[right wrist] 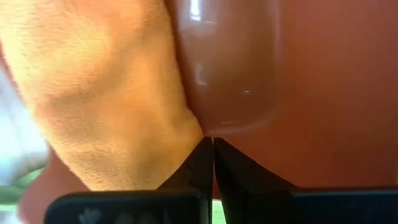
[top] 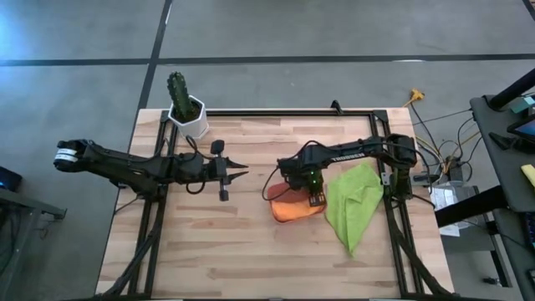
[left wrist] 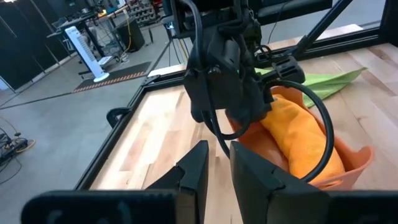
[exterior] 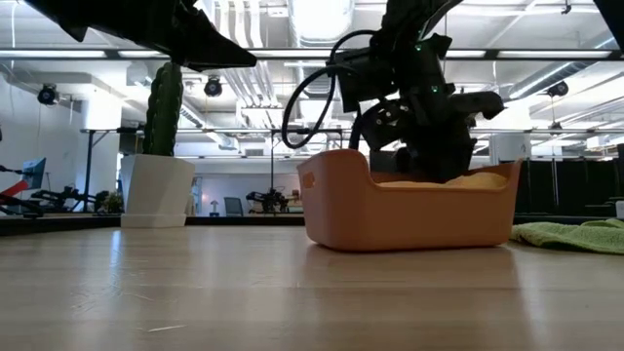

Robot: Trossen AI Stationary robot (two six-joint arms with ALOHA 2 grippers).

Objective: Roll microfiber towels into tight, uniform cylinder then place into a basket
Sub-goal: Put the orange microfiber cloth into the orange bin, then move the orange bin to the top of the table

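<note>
While bent down into the basket (top: pixel 288 211), right gripper (right wrist: pixel 213 144) fingers pressed together, beside orange towel (left wrist: pixel 298 134).

Right gripper (right wrist: pixel 212 146) jaws closed, left gripper (left wrist: pixel 216 163) slightly parted.

right pincer (top: pixel 316 199) hides much of the basket (top: pixel 280 211) from above.

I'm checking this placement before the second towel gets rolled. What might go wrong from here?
The shut right gripper is down inside the small salmon-red plastic tub, beside the rolled orange microfiber towel; pulling out may snag the roll, loosen it, or nudge the light tub. The lime green microfiber towel lies unrolled right beside the tub, so a shifted tub may ride onto it.
</note>
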